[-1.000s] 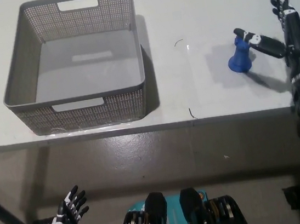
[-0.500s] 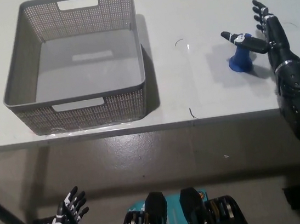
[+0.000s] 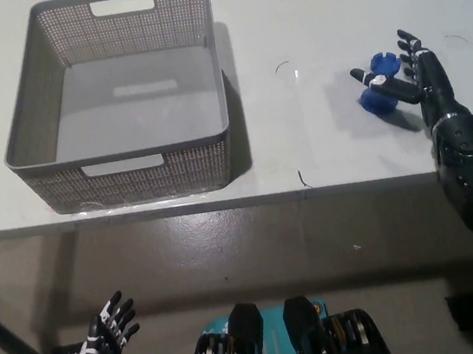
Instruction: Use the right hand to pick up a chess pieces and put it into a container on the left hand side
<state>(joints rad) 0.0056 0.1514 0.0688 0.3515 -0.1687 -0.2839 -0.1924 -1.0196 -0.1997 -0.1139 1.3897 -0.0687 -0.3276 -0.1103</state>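
A blue chess piece (image 3: 377, 88) stands upright on the white table (image 3: 321, 157) at the right. My black right hand (image 3: 423, 82) is right beside it, thumb laid across the piece and the other fingers stretched out above it, not closed around it. The grey mesh basket (image 3: 120, 154) stands on the table's left part, with nothing inside. My white left hand (image 3: 102, 345) hangs open below the table edge at the lower left.
Bare table surface lies between the basket and the chess piece, marked by two small dark scratches (image 3: 303, 179). The table's front edge (image 3: 222, 203) runs across the middle of the view, with grey floor (image 3: 315, 245) below it.
My right hand has drawn in towards the chess piece and lowered. The piece, upright before, is still upright behind the thumb. The left hand and the basket have stayed put.
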